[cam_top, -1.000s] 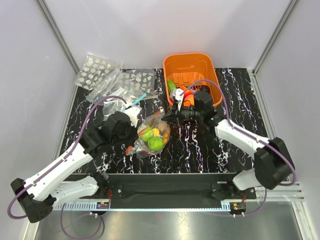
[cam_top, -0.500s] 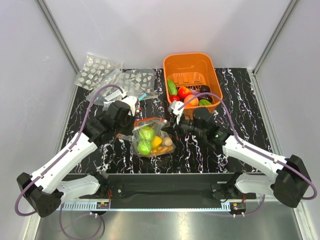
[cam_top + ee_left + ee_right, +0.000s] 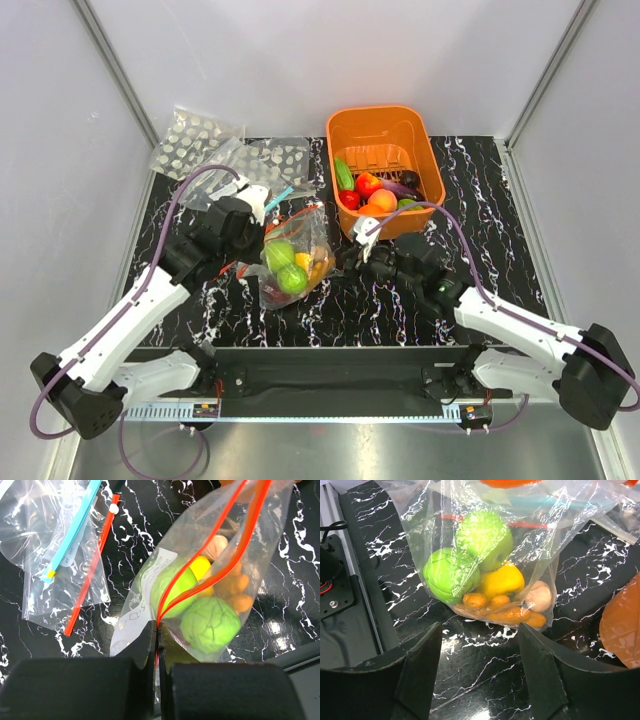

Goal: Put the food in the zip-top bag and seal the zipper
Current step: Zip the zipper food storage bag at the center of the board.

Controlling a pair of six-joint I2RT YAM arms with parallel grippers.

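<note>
Clear bag: we see the zip-top bag (image 3: 290, 255) in the middle of the counter (image 3: 480, 200), between the two arms, its mouth end raised toward the left arm and its full end low by the counter.
Zipper: the red-orange zipper (image 3: 159, 617) is pinched at one end; beyond the pinch its two halves run apart, so the mouth is unsealed.
Left claw: the left claw (image 3: 157, 635) is clamped tight on that end of the zipper.
Right claw: the right claw (image 3: 479, 630) stands wide with nothing between its fingers, just in front of the bag's full end.
Food in bag: a green apple, a small green cabbage, a yellow pepper (image 3: 502, 580), orange pieces (image 3: 505, 612) and a pale piece (image 3: 538, 596).
Food outside: we see a cucumber (image 3: 343, 173), a tomato (image 3: 368, 183), an orange fruit (image 3: 383, 200) and a dark purple piece (image 3: 408, 180) lying in the orange basket (image 3: 385, 125) at the back.
Other bags: spotted bags (image 3: 195, 135) at the back left; a blue-strip bag (image 3: 70, 530) lies beside the task bag.
</note>
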